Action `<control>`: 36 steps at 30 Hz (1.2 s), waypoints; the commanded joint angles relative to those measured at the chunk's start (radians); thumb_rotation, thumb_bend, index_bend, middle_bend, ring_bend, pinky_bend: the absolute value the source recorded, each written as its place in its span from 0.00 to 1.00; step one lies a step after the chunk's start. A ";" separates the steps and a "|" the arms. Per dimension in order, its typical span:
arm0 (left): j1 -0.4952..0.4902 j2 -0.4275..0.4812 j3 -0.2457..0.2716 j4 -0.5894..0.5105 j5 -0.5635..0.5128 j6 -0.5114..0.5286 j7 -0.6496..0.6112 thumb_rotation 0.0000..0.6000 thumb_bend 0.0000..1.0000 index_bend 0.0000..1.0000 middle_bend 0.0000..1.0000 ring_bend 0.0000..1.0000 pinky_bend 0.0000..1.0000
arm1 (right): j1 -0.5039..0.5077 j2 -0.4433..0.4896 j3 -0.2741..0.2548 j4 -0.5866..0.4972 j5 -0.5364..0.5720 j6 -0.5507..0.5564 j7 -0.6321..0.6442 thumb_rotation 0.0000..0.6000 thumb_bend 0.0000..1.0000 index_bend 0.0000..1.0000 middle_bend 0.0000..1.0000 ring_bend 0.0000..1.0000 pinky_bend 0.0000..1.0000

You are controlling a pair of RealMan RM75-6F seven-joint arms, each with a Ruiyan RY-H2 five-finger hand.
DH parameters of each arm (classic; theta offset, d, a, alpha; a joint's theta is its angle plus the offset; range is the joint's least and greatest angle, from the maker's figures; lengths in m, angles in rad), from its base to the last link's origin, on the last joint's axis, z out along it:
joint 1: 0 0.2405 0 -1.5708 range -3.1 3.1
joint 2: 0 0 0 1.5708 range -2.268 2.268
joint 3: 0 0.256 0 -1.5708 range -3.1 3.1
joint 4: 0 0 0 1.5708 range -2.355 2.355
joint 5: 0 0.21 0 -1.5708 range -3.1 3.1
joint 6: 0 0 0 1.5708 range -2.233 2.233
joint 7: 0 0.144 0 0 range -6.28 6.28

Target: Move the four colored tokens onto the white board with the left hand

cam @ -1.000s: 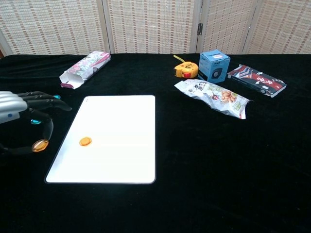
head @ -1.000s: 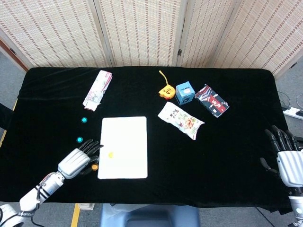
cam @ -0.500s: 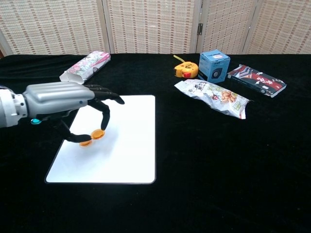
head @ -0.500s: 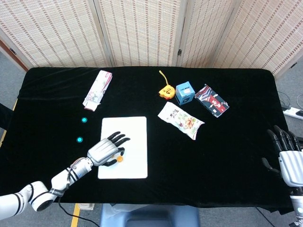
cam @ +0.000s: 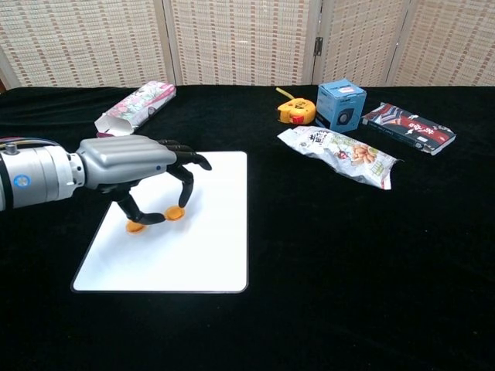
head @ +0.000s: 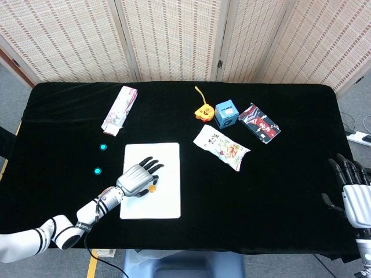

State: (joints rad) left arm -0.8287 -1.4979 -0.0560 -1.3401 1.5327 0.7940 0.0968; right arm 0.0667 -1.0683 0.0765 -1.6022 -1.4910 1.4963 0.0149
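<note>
Basically left hand [cam: 131, 166] pinched an orange token [cam: 175, 214] low over white board [cam: 209, 247]; best to part fingers gently, clear of 2nd token [cam: 136, 226].

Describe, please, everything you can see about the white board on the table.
The white board is a flat, thin rectangle with rounded corners and a plain, smooth white face. It lies flat on the black tablecloth, nearer the table's left front, its long sides running away from the robot. Two orange tokens sit on it: one near its left edge, the other pinched at the fingertips of the left robot hand, which reaches over the board's left half.
</note>
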 commanded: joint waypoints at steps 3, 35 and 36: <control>0.000 -0.004 0.010 0.005 -0.010 -0.001 0.013 1.00 0.46 0.52 0.12 0.00 0.00 | -0.001 0.000 0.000 -0.001 0.000 0.001 -0.001 1.00 0.36 0.00 0.02 0.05 0.00; -0.007 0.000 0.046 -0.008 -0.048 -0.009 0.052 1.00 0.45 0.35 0.10 0.00 0.00 | -0.003 0.001 0.004 -0.005 0.001 0.004 -0.001 1.00 0.36 0.00 0.02 0.05 0.00; -0.006 0.003 0.046 -0.012 -0.048 -0.006 0.052 1.00 0.45 0.33 0.09 0.00 0.00 | -0.002 0.001 0.004 -0.005 0.001 0.004 -0.001 1.00 0.36 0.00 0.02 0.05 0.00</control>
State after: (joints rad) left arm -0.8350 -1.4964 -0.0100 -1.3502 1.4851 0.7868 0.1486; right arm 0.0642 -1.0668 0.0808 -1.6067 -1.4895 1.5006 0.0140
